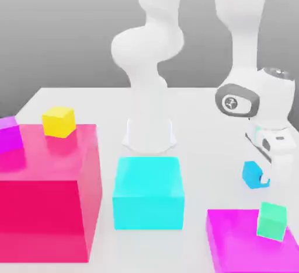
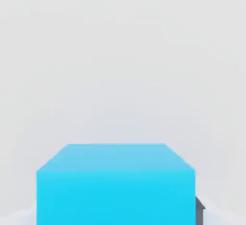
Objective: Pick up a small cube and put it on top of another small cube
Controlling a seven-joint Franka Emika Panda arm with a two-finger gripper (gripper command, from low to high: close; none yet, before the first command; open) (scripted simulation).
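The small cube, plain sky-blue, sits low over the white table on the exterior view's right. My gripper comes down from above and is shut on it, so its far side is hidden behind the hand. In the hand view the small cube sits close between the jaws, and a dark fingertip presses against one side. A small mint-green cube rests on a flat magenta block just in front of the gripper.
A large cyan block stands mid-table in front of the robot's base. A big pink-red block on the exterior view's left carries a yellow cube and a small magenta cube.
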